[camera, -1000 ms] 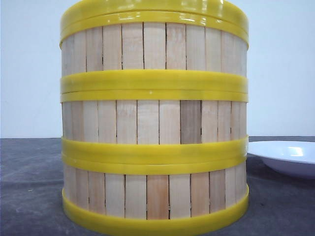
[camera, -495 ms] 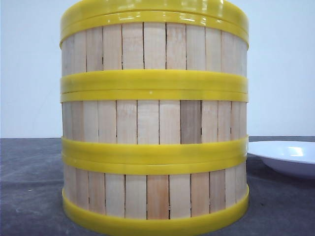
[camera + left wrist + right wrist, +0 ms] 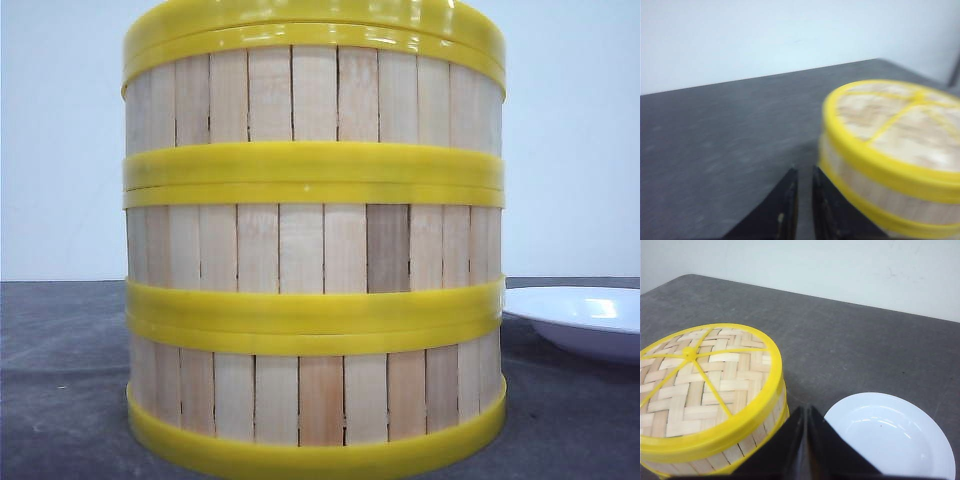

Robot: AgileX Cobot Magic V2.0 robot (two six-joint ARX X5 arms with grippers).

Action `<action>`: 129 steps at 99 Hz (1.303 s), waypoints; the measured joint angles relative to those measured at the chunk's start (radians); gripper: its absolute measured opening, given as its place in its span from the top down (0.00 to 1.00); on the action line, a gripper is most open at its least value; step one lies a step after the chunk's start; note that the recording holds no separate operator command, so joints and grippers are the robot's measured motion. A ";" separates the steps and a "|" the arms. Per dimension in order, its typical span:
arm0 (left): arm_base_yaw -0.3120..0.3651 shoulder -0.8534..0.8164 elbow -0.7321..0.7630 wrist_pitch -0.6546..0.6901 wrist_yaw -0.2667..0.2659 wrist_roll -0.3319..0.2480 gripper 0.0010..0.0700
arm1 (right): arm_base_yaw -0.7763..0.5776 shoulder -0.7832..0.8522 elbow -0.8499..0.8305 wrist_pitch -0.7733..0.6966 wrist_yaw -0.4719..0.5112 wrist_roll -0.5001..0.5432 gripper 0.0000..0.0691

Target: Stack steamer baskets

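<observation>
Front view shows three round steamer baskets of vertical light wooden slats with thick yellow plastic rims [image 3: 313, 250] stacked in one straight column on the dark grey table [image 3: 60, 380]. Their walls line up flush, rim on rim, with no visible overhang at either side. The stack's top edge is cut off by the upper border of the view. At the stack's right, a white shallow plate [image 3: 585, 318] sits on the table, near the stack; whether a gap separates them cannot be told here.

From the right wrist camera, a flat woven-bamboo lid with a yellow rim and yellow spokes [image 3: 700, 385] caps the stack and sits square on it. The plate [image 3: 890, 437] lies just beside the stack with a narrow strip of bare table between them. Beyond both, the tabletop runs open to its far edge against the pale wall [image 3: 840, 270]. The right gripper [image 3: 805, 440] hangs above that strip, its black fingers pressed together and holding nothing.

The left wrist picture is blurred. The left gripper [image 3: 803, 205] is just beside the stack's wall, apart from it, its two dark fingers nearly closed with only a thin slit between them and nothing in it. Table on that side lies bare up to the far edge.
</observation>
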 joint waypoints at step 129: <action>0.386 -0.222 -0.619 0.438 -0.175 -0.014 0.98 | 0.000 0.000 0.000 0.002 0.000 0.000 0.99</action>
